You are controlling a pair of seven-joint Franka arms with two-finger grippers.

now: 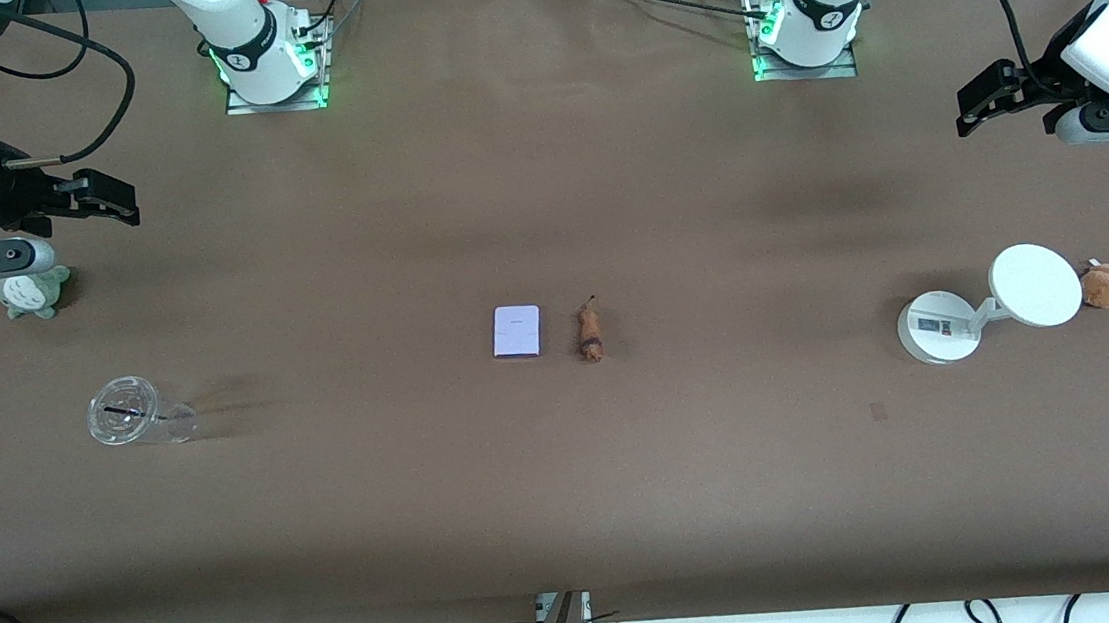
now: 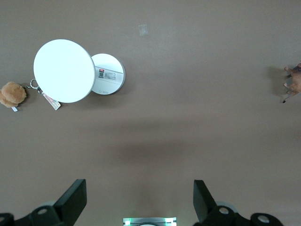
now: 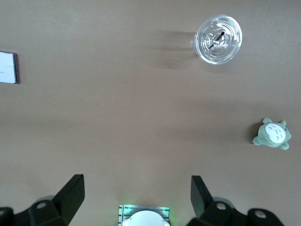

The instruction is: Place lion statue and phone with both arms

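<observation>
The phone [image 1: 517, 331], a flat pale lavender-white rectangle, lies at the table's middle. The lion statue [image 1: 590, 332], a tiny orange-brown figurine, lies right beside it toward the left arm's end, apart from it. The lion statue shows at the edge of the left wrist view [image 2: 294, 82], and the phone at the edge of the right wrist view [image 3: 8, 67]. My left gripper [image 1: 978, 104] hangs open and empty over the left arm's end of the table [image 2: 139, 197]. My right gripper [image 1: 113, 198] hangs open and empty over the right arm's end [image 3: 137, 193].
A white round-based stand with a disc [image 1: 1036, 284] and a brown plush toy [image 1: 1106, 284] sit at the left arm's end. A clear plastic cup [image 1: 132, 413] stands upright and a grey-green plush toy [image 1: 36, 294] sits at the right arm's end.
</observation>
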